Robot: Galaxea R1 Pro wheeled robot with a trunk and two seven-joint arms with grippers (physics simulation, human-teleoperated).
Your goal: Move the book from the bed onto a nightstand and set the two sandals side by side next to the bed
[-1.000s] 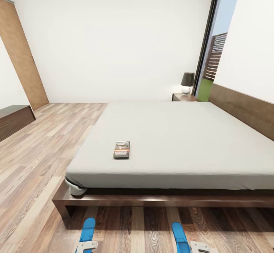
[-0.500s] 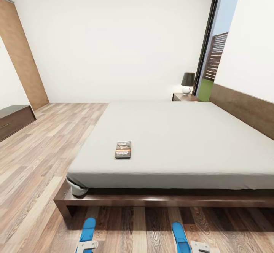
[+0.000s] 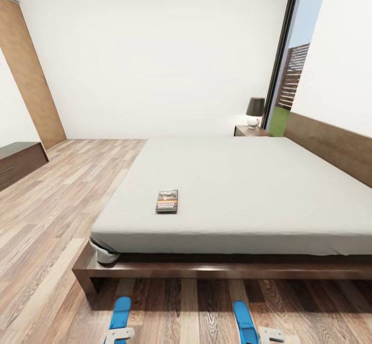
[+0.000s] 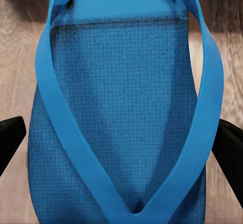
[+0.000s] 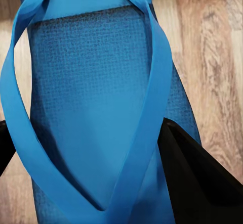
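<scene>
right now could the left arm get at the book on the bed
Probably not. The left gripper is shut on a blue sandal low over the floor, and the book lies well onto the mattress, beyond the bed frame. Nothing blocks the way.

Both sandals, the left sandal (image 3: 120, 310) and the right sandal (image 3: 244, 319), are bright blue, with a fine woven grid texture on the footbed and smooth blue straps. The bed (image 3: 243, 189) has a plain pale grey mattress on a dark brown frame. The book (image 3: 167, 200) is dark grey with an orange band. The floor (image 3: 46, 214) shows light-brown wood planks with streaky grain. The walls (image 3: 155, 49) are white.
</scene>
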